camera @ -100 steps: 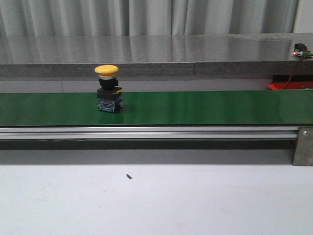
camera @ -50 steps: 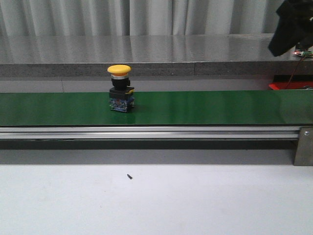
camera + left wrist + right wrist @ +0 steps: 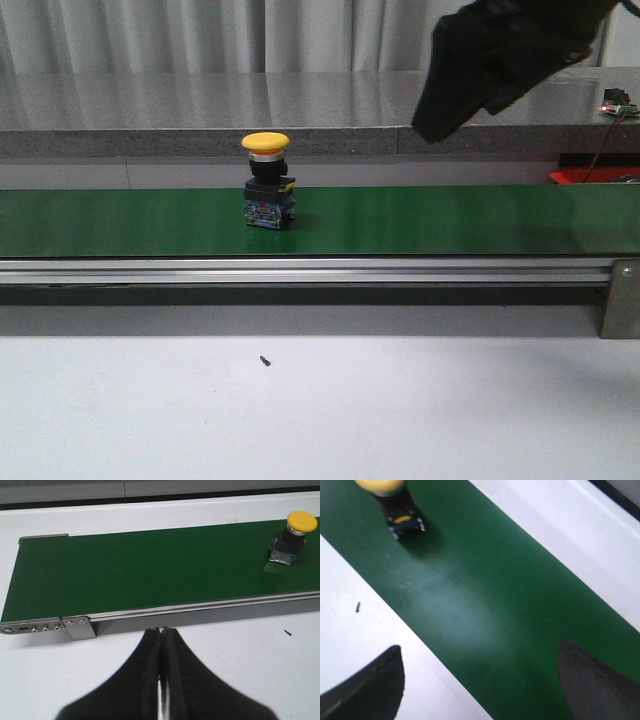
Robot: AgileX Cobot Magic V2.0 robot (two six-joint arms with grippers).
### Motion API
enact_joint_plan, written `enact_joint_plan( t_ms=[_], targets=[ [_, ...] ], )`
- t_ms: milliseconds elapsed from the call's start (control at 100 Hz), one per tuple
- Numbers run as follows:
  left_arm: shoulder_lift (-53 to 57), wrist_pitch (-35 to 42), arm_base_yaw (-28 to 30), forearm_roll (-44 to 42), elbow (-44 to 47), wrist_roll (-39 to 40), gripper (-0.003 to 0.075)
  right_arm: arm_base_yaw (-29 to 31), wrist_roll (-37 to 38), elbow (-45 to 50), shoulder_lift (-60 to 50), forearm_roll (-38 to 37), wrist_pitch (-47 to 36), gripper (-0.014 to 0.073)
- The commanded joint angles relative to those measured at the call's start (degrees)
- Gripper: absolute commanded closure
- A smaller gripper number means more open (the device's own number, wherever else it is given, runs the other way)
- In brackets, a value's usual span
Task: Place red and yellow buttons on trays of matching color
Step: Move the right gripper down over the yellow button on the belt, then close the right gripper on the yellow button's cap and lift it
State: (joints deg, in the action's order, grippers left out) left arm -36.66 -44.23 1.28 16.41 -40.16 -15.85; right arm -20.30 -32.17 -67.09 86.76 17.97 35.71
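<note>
Starting at the left, the left gripper (image 3: 161, 635) doesn't show in the front view at all, but its wrist cam has the two black fingers pressed flat together with nothing between them, hanging over the white table (image 3: 240, 655) just short of the belt's metal rail. The green belt (image 3: 420, 220) runs the whole width of the front view, and the yellow button (image 3: 267, 182) stands upright on it a bit left of the middle, yellow cap on top of a black and blue body. Over on the right, the right gripper (image 3: 480, 677) hangs well above the belt with its jaws spread wide and empty, button still well apart from it. Far right behind the belt, just a thin sliver of the red tray (image 3: 580, 176) pokes out.
</note>
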Motion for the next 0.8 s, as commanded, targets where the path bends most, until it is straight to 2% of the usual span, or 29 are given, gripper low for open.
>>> enact_joint_plan(
  t_ms=[0,300,450,790],
  targets=[
    [0.16,3.79,-0.39,1.36,-1.62,0.42,0.074,-2.01,-0.74,-4.4,-0.15,0.57,-0.8,-0.002],
    [0.16,3.79,-0.39,1.36,-1.62,0.42,0.074,-8.17,-0.74,-15.71,8.94,2.75,0.6,-0.002],
    [0.16,3.79,-0.39,1.36,-1.62,0.42,0.074,-9.21,-0.74,-20.44,13.9,4.22,0.05,-0.002],
    [0.16,3.79,-0.39,1.36,-1.62,0.42,0.074,-9.21,-0.74,-21.97,20.01,6.91,-4.77,-0.002]
  ],
)
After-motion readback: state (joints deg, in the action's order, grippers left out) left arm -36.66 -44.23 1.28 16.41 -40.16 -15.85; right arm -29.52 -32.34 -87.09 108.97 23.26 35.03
